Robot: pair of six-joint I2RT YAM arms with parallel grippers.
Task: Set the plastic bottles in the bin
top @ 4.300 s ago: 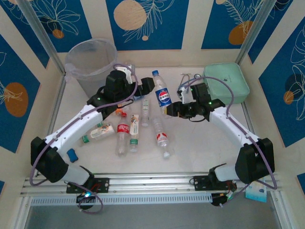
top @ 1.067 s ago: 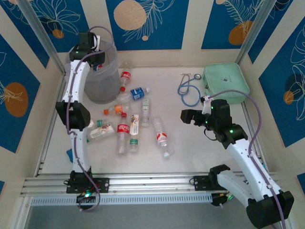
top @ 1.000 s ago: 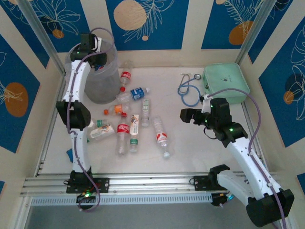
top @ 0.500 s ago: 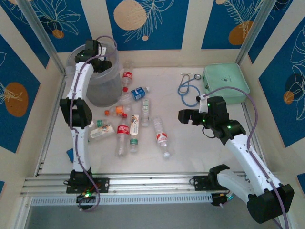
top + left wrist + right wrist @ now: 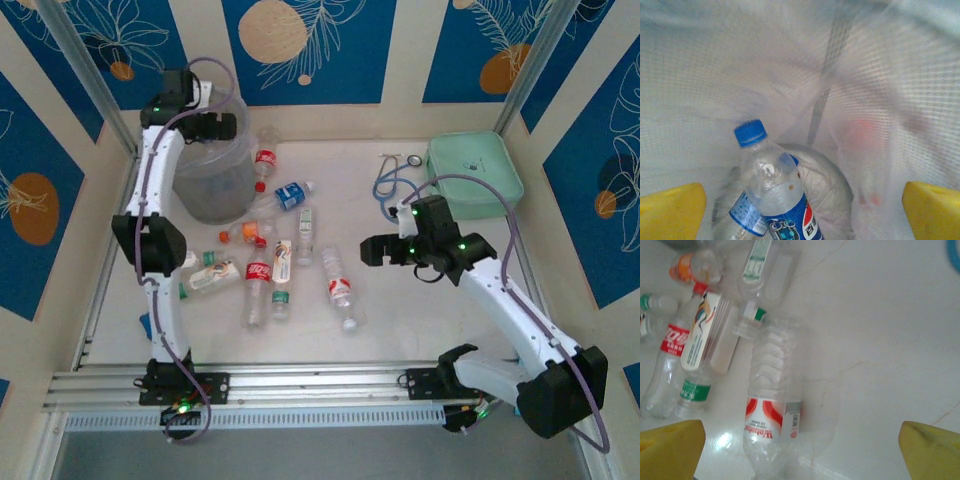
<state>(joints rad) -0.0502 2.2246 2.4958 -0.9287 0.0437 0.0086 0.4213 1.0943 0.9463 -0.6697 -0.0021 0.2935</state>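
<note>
Left wrist: bottle (image 5: 771, 197) beneath end effector (image 5: 801, 212)

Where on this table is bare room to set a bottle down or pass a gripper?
Bare table lies at the back, between the red-labelled bottle and the stethoscope, and toward the near edge, between the bottle heap and the right arm. It is crowded from the bin to the heap.

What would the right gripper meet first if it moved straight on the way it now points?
The right gripper would probably meet the bottle with the red-and-white label, which lies on the table between its open fingers in the wrist view. How far off it lies is unclear.
</note>
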